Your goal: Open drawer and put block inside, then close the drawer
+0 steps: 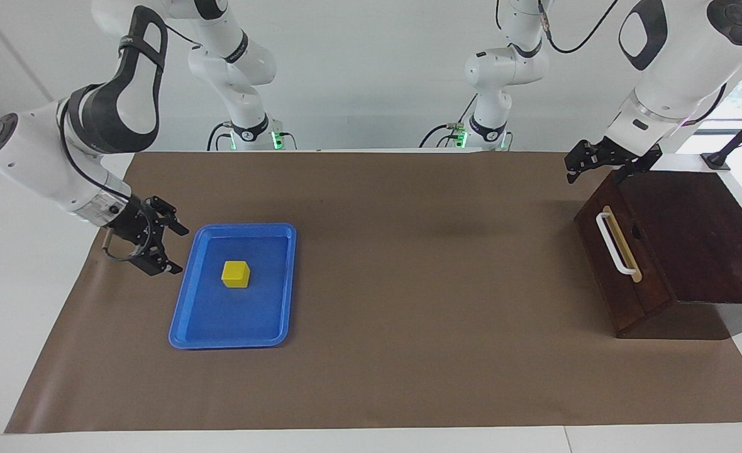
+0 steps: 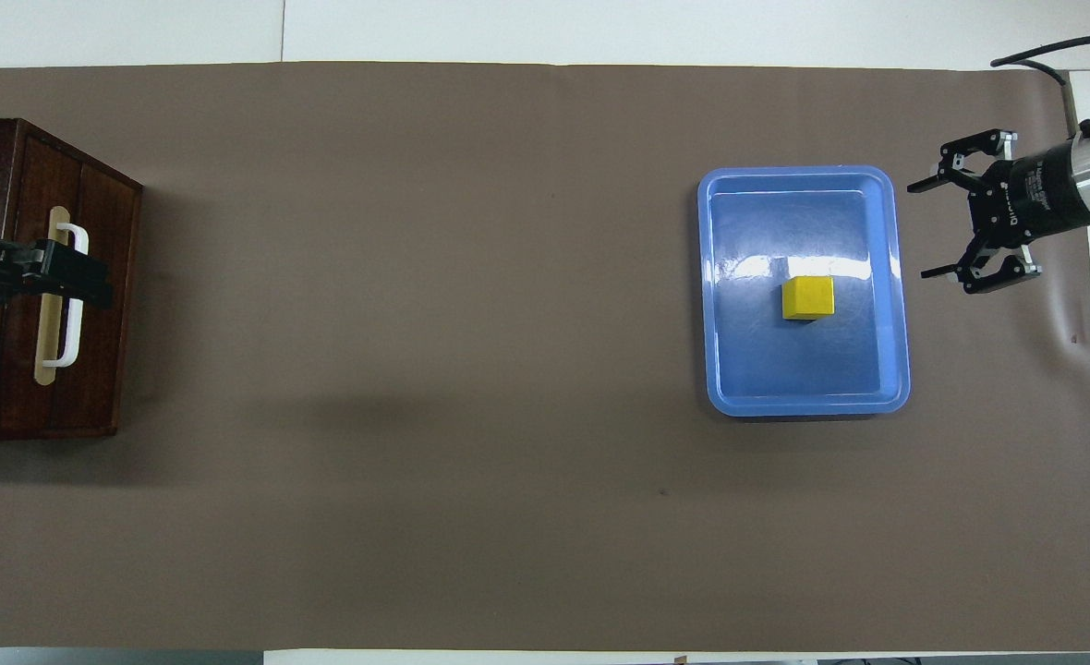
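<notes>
The drawer [image 1: 610, 277] is shut in its dark wooden box [image 1: 698, 233] at the left arm's end of the table, with its white bar handle [image 1: 615, 244] facing the table's middle. It also shows in the overhead view [image 2: 102, 351]. My left gripper [image 1: 594, 173] hangs over the box; from overhead it [image 2: 92, 282] covers the handle [image 2: 72, 296]. The yellow block [image 1: 236, 274] [image 2: 807, 297] sits in a flat blue tray [image 1: 251, 314] [image 2: 804, 369]. My right gripper [image 1: 178, 250] [image 2: 935, 226] is open and empty beside the tray, just outside its rim.
A brown mat [image 1: 409, 283] covers the table between the tray and the box. The two arm bases [image 1: 248, 132] stand at the mat's edge nearest the robots. White table shows past the mat's edges.
</notes>
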`<state>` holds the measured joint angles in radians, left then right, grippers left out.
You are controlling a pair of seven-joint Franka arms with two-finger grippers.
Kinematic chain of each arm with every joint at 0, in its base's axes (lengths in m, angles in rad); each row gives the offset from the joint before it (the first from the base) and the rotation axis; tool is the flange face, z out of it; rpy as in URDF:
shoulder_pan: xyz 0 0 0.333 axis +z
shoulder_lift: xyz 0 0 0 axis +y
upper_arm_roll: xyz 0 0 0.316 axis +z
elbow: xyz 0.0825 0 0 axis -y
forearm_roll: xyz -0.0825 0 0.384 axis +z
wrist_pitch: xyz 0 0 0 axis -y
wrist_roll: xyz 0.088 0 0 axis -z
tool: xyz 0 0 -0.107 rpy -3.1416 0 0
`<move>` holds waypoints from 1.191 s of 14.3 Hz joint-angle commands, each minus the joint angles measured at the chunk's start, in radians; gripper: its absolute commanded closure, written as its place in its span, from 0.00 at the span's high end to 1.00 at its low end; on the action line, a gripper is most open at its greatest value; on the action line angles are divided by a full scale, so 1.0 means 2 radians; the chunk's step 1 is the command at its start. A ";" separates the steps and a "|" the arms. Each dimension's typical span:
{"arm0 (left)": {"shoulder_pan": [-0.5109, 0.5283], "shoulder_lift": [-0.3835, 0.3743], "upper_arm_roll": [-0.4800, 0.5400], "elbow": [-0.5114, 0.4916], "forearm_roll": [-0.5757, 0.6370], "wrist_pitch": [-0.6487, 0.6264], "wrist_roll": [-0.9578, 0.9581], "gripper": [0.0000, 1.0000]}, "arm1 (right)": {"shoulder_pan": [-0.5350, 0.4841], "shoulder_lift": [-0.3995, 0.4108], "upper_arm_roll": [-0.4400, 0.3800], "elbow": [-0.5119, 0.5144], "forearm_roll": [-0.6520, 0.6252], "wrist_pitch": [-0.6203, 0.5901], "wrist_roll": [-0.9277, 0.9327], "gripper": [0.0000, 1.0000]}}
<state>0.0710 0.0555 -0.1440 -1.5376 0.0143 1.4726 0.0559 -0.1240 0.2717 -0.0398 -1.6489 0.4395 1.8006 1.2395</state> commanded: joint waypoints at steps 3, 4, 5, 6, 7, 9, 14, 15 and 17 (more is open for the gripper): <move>-0.006 -0.019 -0.001 -0.017 0.010 0.018 -0.003 1.00 | -0.040 -0.018 0.002 -0.094 0.078 0.027 -0.003 1.00; -0.012 -0.024 -0.002 -0.037 0.028 0.053 -0.004 1.00 | -0.041 -0.018 0.002 -0.106 0.078 0.034 -0.021 1.00; -0.022 -0.035 -0.002 -0.067 0.055 0.086 -0.004 1.00 | -0.042 -0.016 0.002 -0.115 0.079 0.044 -0.037 1.00; -0.023 -0.044 -0.003 -0.099 0.072 0.122 -0.004 1.00 | -0.044 -0.011 0.002 -0.118 0.093 0.048 -0.057 1.00; -0.024 -0.047 -0.002 -0.121 0.079 0.145 -0.004 1.00 | -0.046 -0.003 0.002 -0.121 0.111 0.048 -0.076 1.00; -0.022 -0.040 -0.003 -0.158 0.134 0.185 -0.005 1.00 | -0.046 0.014 0.002 -0.121 0.128 0.058 -0.097 1.00; -0.021 -0.004 -0.002 -0.223 0.246 0.285 -0.080 1.00 | -0.042 0.040 0.002 -0.132 0.155 0.100 -0.137 1.00; -0.018 0.002 -0.003 -0.224 0.273 0.290 -0.081 1.00 | -0.041 0.046 0.002 -0.134 0.163 0.108 -0.149 1.00; -0.015 0.011 -0.002 -0.239 0.289 0.321 -0.081 1.00 | -0.038 0.058 0.002 -0.135 0.187 0.117 -0.165 1.00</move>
<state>0.0342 0.0746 -0.1512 -1.9805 0.5515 2.0503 -0.0864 -0.2010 0.3770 -0.0403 -1.9039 0.7690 2.0062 0.9554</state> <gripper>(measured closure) 0.000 0.000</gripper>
